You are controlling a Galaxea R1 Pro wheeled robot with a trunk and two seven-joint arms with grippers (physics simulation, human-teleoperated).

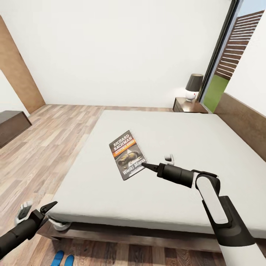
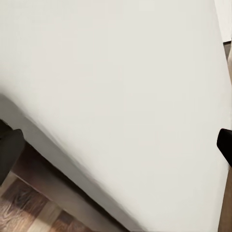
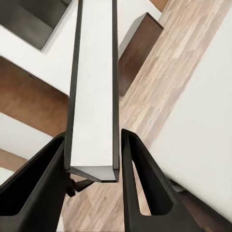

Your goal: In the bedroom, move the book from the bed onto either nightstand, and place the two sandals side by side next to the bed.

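Observation:
The book [image 1: 127, 155], dark-covered with white "RICHARD BACHMAN" lettering, is over the middle of the pale mattress of the bed [image 1: 192, 140]. My right gripper [image 1: 145, 166] holds its near right corner. In the right wrist view the book [image 3: 93, 87] runs edge-on between both fingers [image 3: 140, 179], which press its covers. My left gripper [image 1: 48, 211] hangs open at the bed's near left corner, over the floor, with the mattress [image 2: 121, 72] between its spread fingers. Two blue sandals [image 1: 59, 258] peek out on the floor below it. The nightstand [image 1: 188, 106] stands beyond the bed's far right corner.
A lamp [image 1: 193, 87] with a dark shade sits on the nightstand, beside the tall window [image 1: 221, 74]. A long low dark console [image 1: 11, 125] stands against the left wall. Wood-plank floor [image 1: 55, 140] runs along the bed's left side. The brown headboard [image 1: 244, 125] lines the right.

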